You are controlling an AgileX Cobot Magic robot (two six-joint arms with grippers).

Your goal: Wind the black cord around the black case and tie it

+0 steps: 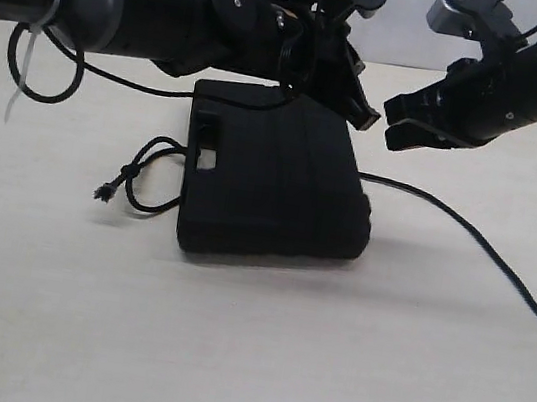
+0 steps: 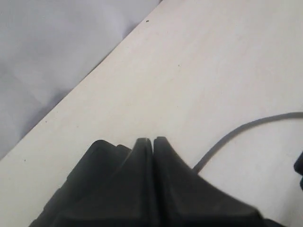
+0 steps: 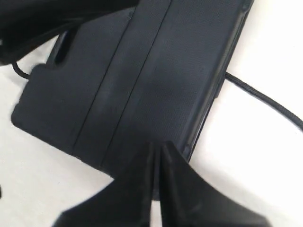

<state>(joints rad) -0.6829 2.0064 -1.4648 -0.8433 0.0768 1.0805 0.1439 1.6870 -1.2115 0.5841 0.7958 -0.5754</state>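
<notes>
Right wrist view: my right end effector (image 3: 158,147) was pinched closed, empty, above black case (image 3: 142,80) edge. Left end effector (image 2: 152,140) likewise closed, empty. Black cord (image 3: 265,99) lay loose on table (image 3: 265,179) beside case, unwrapped. Risk: closed jaws would nudge cord aside, not catch it.

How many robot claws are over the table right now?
2. The left claw is at the far right corner of the black case; the right claw hangs just right of it, both shut. None seems hidden.
</notes>
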